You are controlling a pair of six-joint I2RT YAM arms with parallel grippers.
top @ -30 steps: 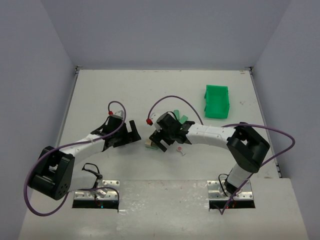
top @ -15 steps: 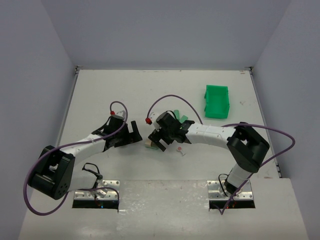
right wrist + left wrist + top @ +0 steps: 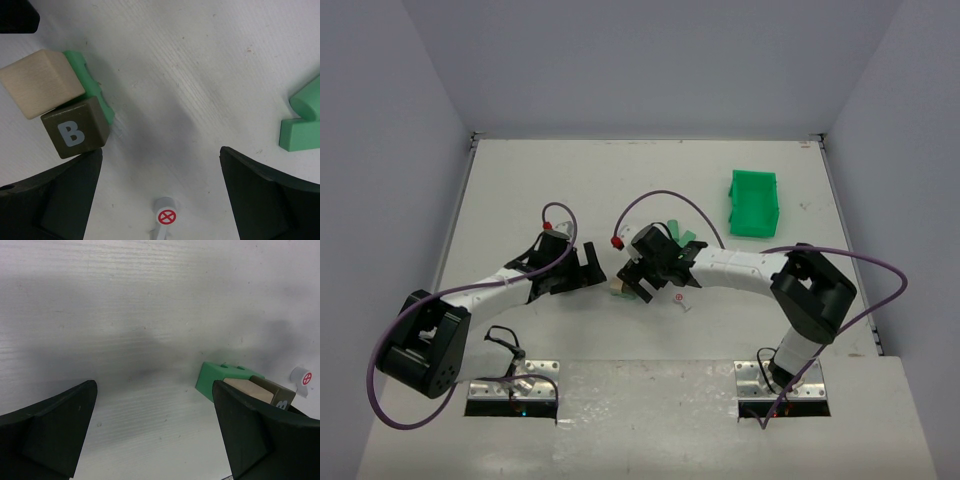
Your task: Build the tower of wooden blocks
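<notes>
The wood block tower stands as a small cluster (image 3: 618, 289) between my two grippers. In the right wrist view a tan cube (image 3: 40, 82) and a dark brown cube marked B (image 3: 75, 131) rest side by side on a light green block (image 3: 95, 97). My right gripper (image 3: 160, 195) is open just right of them over bare table, its left finger (image 3: 55, 200) close below the B cube. My left gripper (image 3: 155, 430) is open too, holding nothing. Just past its right finger (image 3: 260, 435) lie the green block (image 3: 217, 377) and the tan cube (image 3: 248, 388).
A bright green bin (image 3: 753, 203) sits at the back right. Another light green piece (image 3: 302, 122) lies right of my right gripper. A small white peg with a red crossed circle (image 3: 166, 217) lies between the right fingers. Grey walls enclose the table.
My left gripper has crept slightly right toward the blocks. The right arm and the blocks have barely moved.
</notes>
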